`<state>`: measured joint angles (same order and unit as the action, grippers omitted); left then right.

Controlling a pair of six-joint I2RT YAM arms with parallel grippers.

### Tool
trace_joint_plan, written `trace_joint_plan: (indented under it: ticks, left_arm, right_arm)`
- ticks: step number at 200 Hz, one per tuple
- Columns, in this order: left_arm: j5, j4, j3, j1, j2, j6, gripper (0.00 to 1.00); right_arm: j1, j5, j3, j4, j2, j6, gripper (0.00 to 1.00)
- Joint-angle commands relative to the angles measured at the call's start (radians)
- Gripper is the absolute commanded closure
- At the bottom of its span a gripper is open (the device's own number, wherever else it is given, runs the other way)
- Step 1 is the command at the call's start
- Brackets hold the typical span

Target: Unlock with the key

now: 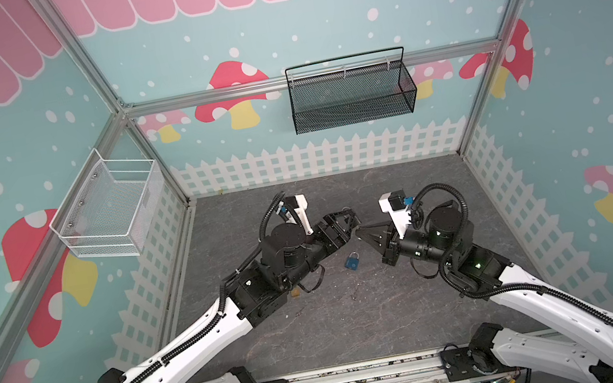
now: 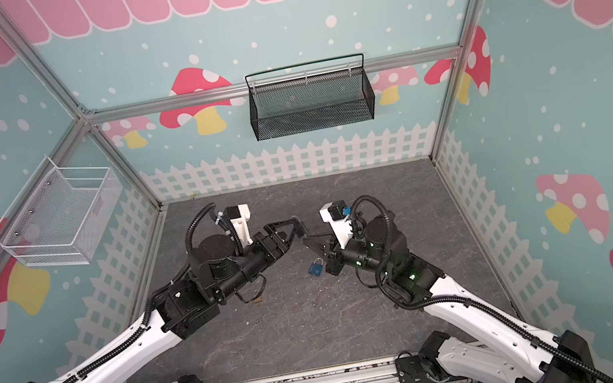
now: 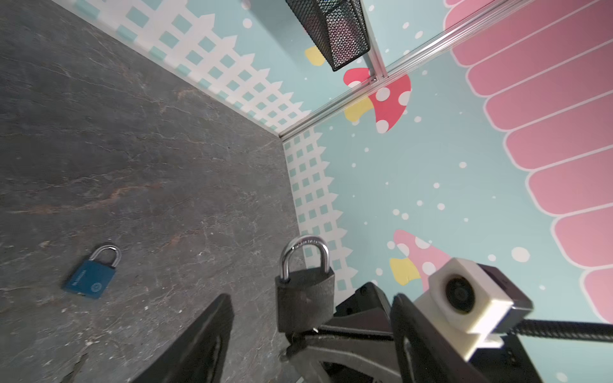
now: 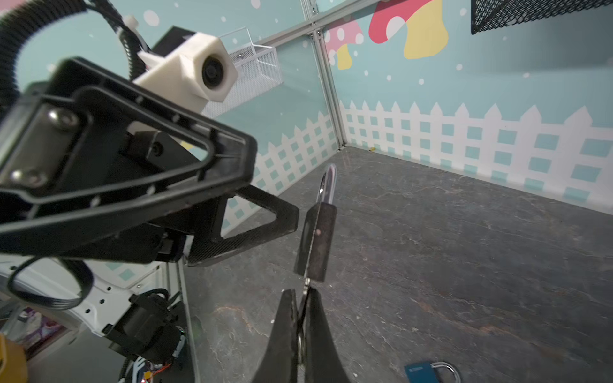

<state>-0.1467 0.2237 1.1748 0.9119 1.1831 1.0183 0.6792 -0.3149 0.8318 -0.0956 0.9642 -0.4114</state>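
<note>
Found both arms reaching in from the near edge, forearms angled inward, wrists bent, grippers nearly tip to tip above the middle of the grey table [image 1: 319, 325]. Saw the left gripper [image 1: 353, 226] with jaws spread wide, one finger [image 4: 285, 219] just beside the black padlock [image 3: 305, 298]; could not tell whether touching. Saw the right gripper [image 4: 303, 298] clamped tight on the key [image 4: 307, 284], mostly hidden between its fingers. Noted the key seated in the bottom of the black padlock, lock carried clear of the table, shackle [image 3: 305, 255] apparently closed and pointing away from the right gripper. Noted a blue padlock [image 1: 352, 261] lying flat on the table, near the grippers.
</note>
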Motion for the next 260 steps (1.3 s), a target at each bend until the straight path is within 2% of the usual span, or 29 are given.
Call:
trace_joint_plan:
  ticks: [1, 37, 85, 113, 177, 199, 231, 243, 260]
  left_arm:
    - [-0.056, 0.213, 0.102, -0.002, 0.071, -0.036, 0.23]
    - [-0.086, 0.269, 0.182, -0.002, 0.16, -0.054, 0.24]
    - [-0.141, 0.282, 0.245, -0.004, 0.226, -0.065, 0.43]
    - [-0.111, 0.232, 0.233, -0.004, 0.24, -0.036, 0.53]
    - [-0.047, 0.179, 0.206, -0.007, 0.263, 0.047, 0.55]
    - [-0.036, 0.151, 0.189, -0.01, 0.262, 0.062, 0.62]
    - [-0.016, 0.142, 0.186, -0.017, 0.268, 0.077, 0.63]
    - [-0.013, 0.142, 0.184, -0.019, 0.27, 0.081, 0.7]
    - [-0.009, 0.14, 0.183, -0.019, 0.271, 0.083, 0.73]
  right_arm:
    - [0.02, 0.103, 0.068, 0.082, 0.03, 0.131, 1.0]
    - [0.035, 0.139, 0.124, 0.157, 0.074, 0.165, 1.0]
    - [0.056, 0.187, 0.139, 0.192, 0.09, 0.186, 1.0]
    - [0.06, 0.187, 0.142, 0.189, 0.096, 0.191, 1.0]
    - [0.066, 0.212, 0.144, 0.185, 0.1, 0.215, 1.0]
    - [0.07, 0.218, 0.144, 0.186, 0.102, 0.221, 1.0]
    - [0.071, 0.23, 0.139, 0.192, 0.103, 0.227, 1.0]
    - [0.071, 0.234, 0.141, 0.192, 0.103, 0.229, 1.0]
    - [0.071, 0.233, 0.142, 0.194, 0.107, 0.234, 1.0]
